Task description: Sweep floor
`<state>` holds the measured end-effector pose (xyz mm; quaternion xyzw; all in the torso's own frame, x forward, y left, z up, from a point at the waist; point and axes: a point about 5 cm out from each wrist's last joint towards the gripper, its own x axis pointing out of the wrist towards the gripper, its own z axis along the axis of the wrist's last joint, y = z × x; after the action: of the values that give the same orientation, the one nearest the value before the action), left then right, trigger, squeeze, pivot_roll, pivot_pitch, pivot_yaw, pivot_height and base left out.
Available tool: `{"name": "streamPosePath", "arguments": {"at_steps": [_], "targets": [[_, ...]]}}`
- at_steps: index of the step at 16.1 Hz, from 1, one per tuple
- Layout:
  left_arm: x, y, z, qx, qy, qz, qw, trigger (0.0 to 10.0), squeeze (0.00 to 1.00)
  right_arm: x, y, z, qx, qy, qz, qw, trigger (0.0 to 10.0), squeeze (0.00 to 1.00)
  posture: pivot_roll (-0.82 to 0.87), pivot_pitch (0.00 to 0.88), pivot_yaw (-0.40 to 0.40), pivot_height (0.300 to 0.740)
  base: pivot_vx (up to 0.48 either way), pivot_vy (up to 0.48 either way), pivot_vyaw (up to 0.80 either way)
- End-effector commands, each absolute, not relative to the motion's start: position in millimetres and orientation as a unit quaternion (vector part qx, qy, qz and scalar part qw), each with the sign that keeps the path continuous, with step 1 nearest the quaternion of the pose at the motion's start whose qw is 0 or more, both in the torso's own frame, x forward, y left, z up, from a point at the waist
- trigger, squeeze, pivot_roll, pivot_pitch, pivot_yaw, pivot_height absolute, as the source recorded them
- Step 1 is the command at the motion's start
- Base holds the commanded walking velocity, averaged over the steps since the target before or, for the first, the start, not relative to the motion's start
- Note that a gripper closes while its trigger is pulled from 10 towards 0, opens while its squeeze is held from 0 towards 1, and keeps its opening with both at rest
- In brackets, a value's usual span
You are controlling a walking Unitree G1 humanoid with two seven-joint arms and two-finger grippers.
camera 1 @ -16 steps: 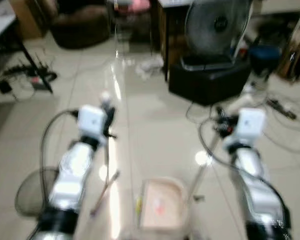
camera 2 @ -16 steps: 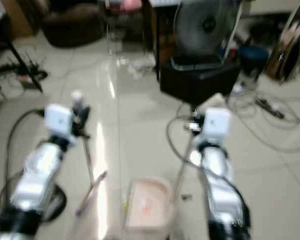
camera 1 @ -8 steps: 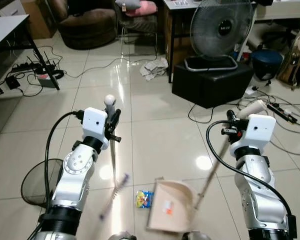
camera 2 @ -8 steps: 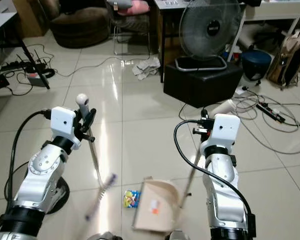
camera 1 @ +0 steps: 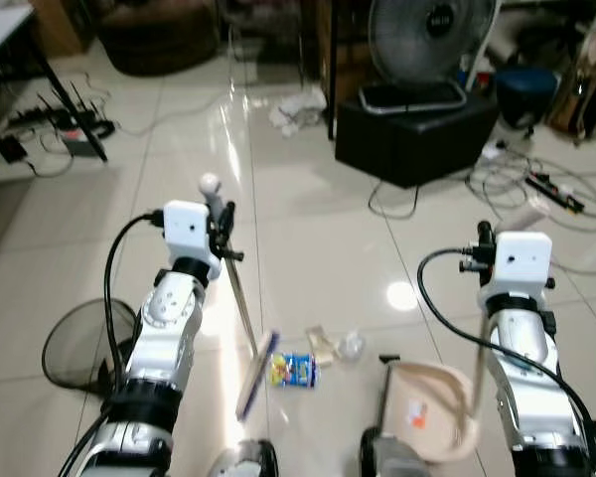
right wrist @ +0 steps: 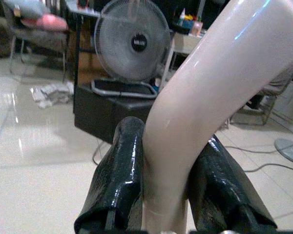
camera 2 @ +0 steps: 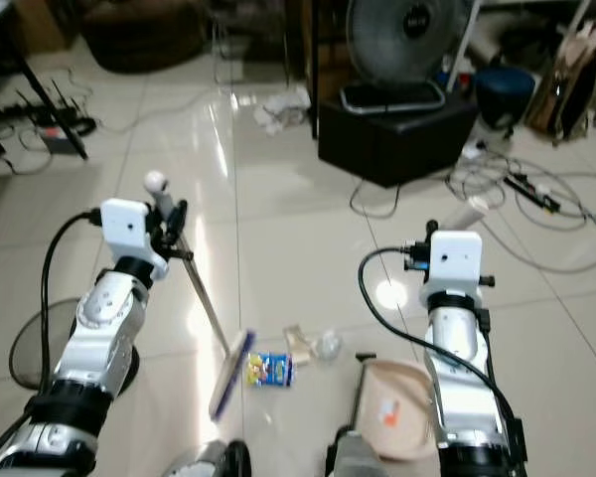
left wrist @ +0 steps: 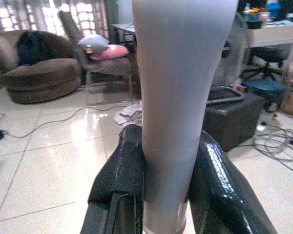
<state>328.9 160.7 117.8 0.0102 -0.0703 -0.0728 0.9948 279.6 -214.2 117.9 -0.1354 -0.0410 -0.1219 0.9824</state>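
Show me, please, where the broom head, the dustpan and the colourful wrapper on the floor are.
broom head (camera 1: 255, 374), left eye view, on the middle of the bristle block.
dustpan (camera 1: 429, 416), left eye view, on the inside of its pink tray.
colourful wrapper (camera 1: 293, 370), left eye view, on the middle of the packet.

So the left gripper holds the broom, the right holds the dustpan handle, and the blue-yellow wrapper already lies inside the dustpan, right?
Not quite. The wrapper lies on the floor beside the broom head, apart from the dustpan, as the left eye view shows. The left gripper does hold the broom, and the right gripper the dustpan handle.
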Motion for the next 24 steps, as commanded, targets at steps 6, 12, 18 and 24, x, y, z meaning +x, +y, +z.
{"name": "streamPosePath", "arguments": {"at_steps": [6, 12, 18, 24], "targets": [[330, 165, 129, 0.032, -0.142, -0.056, 0.988, 10.0, 0.0, 294, -218, 135, -0.155, -0.124, -0.128, 0.972, 10.0, 0.0, 0.01, 0.31, 0.096, 0.74, 0.0, 0.0, 0.0], [330, 171, 135, 0.045, -0.162, -0.051, 0.984, 10.0, 0.0, 310, -204, 140, -0.175, -0.154, -0.063, 0.97, 10.0, 0.0, 0.02, 0.339, 0.063, 0.74, 0.0, 0.0, 0.0], [334, 171, 140, 0.049, -0.174, -0.043, 0.983, 10.0, 0.0, 326, -175, 146, -0.173, -0.215, -0.013, 0.961, 10.0, 0.0, 0.05, 0.357, 0.057, 0.74, 0.0, 0.0, 0.0], [335, 163, 138, 0.037, -0.172, -0.046, 0.983, 10.0, 0.0, 330, -142, 132, -0.158, -0.216, 0.018, 0.963, 10.0, 0.0, 0.06, 0.359, 0.059, 0.74, 0.0, 0.0, 0.0]]}}
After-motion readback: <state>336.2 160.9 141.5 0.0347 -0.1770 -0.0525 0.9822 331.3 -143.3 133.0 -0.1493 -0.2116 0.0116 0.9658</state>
